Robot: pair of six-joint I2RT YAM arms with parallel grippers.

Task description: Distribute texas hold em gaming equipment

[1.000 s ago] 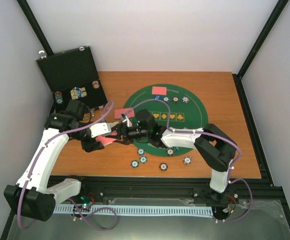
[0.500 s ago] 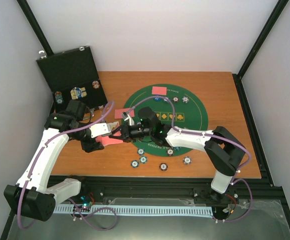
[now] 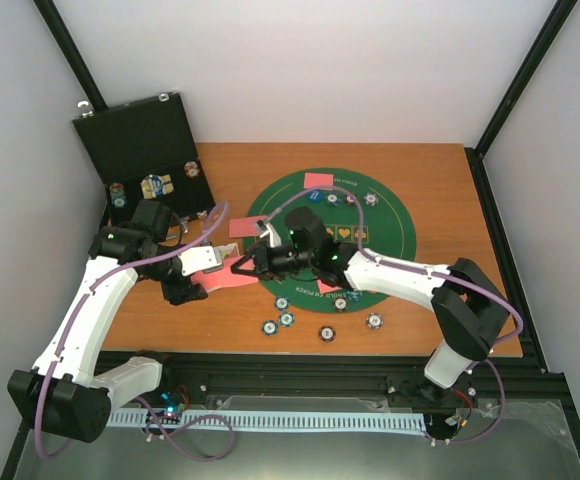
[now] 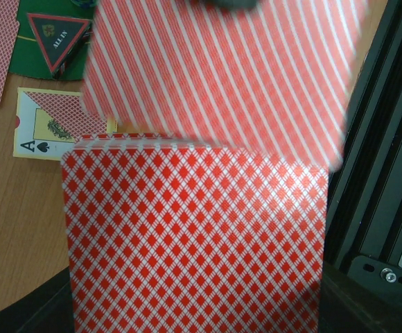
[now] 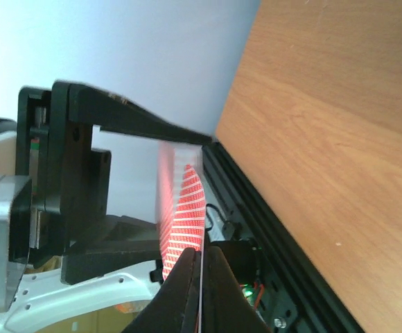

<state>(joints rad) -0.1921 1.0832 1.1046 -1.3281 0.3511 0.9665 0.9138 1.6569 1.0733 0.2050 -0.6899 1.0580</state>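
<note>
My left gripper point(image 3: 206, 268) is shut on a deck of red-backed playing cards point(image 4: 194, 243), held over the table left of the mat. My right gripper point(image 5: 201, 267) is shut on the edge of one card point(image 5: 184, 208), which bows outward. That card point(image 4: 215, 76) shows blurred just above the deck. In the top view the right gripper point(image 3: 243, 265) sits right beside the deck. A black red-edged triangle marker point(image 4: 57, 41) and a face-up ace point(image 4: 41, 135) lie beyond the deck. Several poker chips point(image 3: 286, 319) lie near the front edge.
The green felt mat point(image 3: 390, 235) carries a red-backed card point(image 3: 318, 181), a blue button point(image 3: 313, 198) and three chips point(image 3: 351, 198). Another card point(image 3: 242, 227) lies at the mat's left rim. The open black case point(image 3: 140, 145) stands at the back left.
My right gripper closed on a card at the deck and drew it rightward, away from the left gripper. The left gripper kept its hold and stayed put.
</note>
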